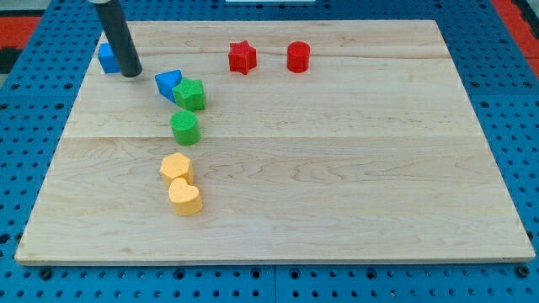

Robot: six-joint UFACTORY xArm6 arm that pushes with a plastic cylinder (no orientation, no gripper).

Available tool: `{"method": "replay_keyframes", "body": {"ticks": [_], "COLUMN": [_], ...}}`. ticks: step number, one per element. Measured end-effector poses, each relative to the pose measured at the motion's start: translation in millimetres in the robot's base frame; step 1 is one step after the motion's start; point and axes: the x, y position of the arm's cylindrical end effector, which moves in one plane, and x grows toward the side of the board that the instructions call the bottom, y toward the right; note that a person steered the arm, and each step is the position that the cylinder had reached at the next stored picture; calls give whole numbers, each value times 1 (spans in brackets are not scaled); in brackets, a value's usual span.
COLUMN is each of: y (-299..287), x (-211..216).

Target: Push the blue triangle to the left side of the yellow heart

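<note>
The blue triangle (168, 83) lies in the upper left part of the wooden board (337, 168), touching a green block (191, 94) on its right. The yellow heart (185, 199) lies lower down, left of centre, touching a yellow hexagon-like block (176, 167) just above it. My tip (131, 74) rests on the board to the left of the blue triangle, a short gap away, and beside a blue block (108, 57) that the rod partly hides.
A green round block (184, 127) sits between the blue triangle and the yellow blocks. A red star (242, 57) and a red cylinder (298, 56) stand near the view's top. A blue pegboard (34, 101) surrounds the board.
</note>
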Motion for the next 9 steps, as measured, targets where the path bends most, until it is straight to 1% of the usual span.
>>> {"method": "replay_keyframes", "body": {"ticks": [2, 4, 5, 6, 7, 8, 9], "y": [3, 64, 55, 30, -13, 3, 7], "x": [0, -1, 50, 97, 114, 168, 160]}}
